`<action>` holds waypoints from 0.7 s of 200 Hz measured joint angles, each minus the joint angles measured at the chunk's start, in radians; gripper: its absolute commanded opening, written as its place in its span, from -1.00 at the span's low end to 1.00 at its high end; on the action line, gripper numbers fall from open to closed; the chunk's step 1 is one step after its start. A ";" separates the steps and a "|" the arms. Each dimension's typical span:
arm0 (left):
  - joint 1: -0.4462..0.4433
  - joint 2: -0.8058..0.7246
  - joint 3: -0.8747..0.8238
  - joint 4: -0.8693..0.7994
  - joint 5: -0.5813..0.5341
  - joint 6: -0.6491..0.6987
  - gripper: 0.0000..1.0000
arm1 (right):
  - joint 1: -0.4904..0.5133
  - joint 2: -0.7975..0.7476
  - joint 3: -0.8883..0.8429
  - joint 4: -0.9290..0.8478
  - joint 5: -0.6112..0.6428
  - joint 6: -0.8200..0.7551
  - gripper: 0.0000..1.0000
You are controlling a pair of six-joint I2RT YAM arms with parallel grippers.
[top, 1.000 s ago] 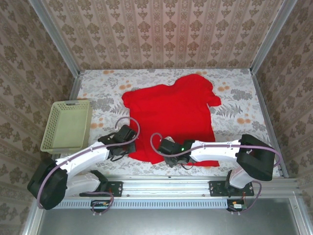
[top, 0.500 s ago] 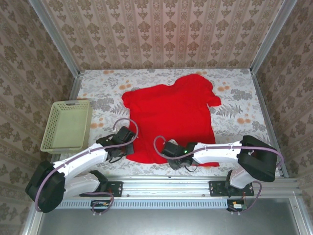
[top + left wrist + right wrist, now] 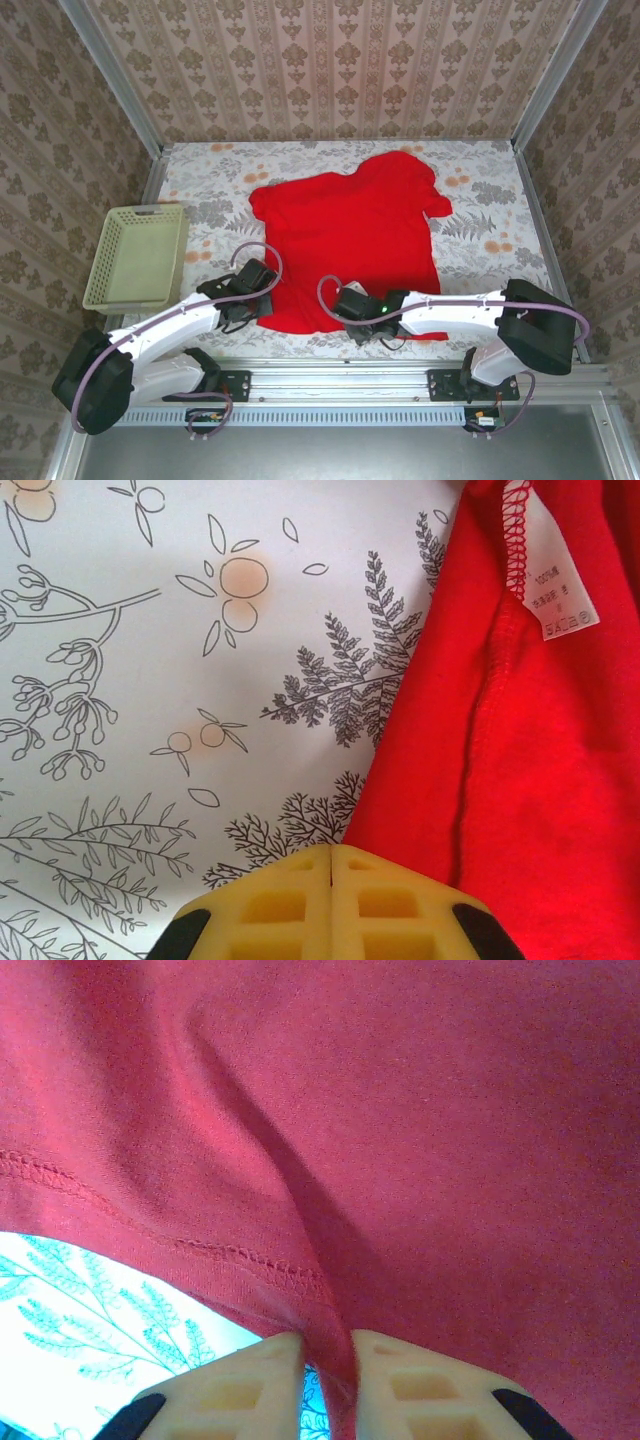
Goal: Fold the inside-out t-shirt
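Plain bright red soft cloth t-shirt [image 3: 350, 240] lies spread flat, right of pale yellow-green plastic basket [image 3: 135, 255]. Likely light, limp, bunches easily (seams out, white care label [image 3: 555, 575] showing). Best hold: near hem corners. Hem fold between right gripper's closing fingers. On hem's basket side, left gripper [image 3: 331, 852] fully closed, no cloth seen between.

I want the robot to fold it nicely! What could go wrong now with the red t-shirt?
The right gripper is still closing on a thin ridge of the t-shirt at its hem, so the cloth could slip out when lifted. The left gripper is shut beside the shirt's edge with no cloth in its grip; a one-sided lift might drag the shirt crooked and bunch it.
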 measured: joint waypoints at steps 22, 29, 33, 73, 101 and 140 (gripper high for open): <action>0.000 0.000 -0.001 -0.002 -0.003 0.000 -1.00 | 0.000 -0.017 0.000 -0.005 0.008 0.000 -0.67; 0.000 0.000 -0.001 -0.004 -0.003 0.000 -1.00 | 0.000 -0.022 0.000 -0.007 0.013 0.001 -0.72; 0.000 0.000 -0.002 -0.004 -0.003 0.000 -1.00 | 0.000 -0.025 0.000 -0.008 0.018 -0.002 -0.75; 0.000 -0.026 -0.014 -0.014 -0.003 0.000 -0.94 | 0.000 -0.056 0.003 -0.037 0.063 0.000 -0.95; 0.000 -0.126 -0.014 -0.019 0.000 0.016 -0.54 | 0.000 -0.158 0.045 -0.088 0.090 -0.023 -0.92; -0.068 -0.317 -0.011 0.029 0.013 0.124 0.17 | -0.028 -0.297 0.133 -0.098 0.105 -0.078 -0.92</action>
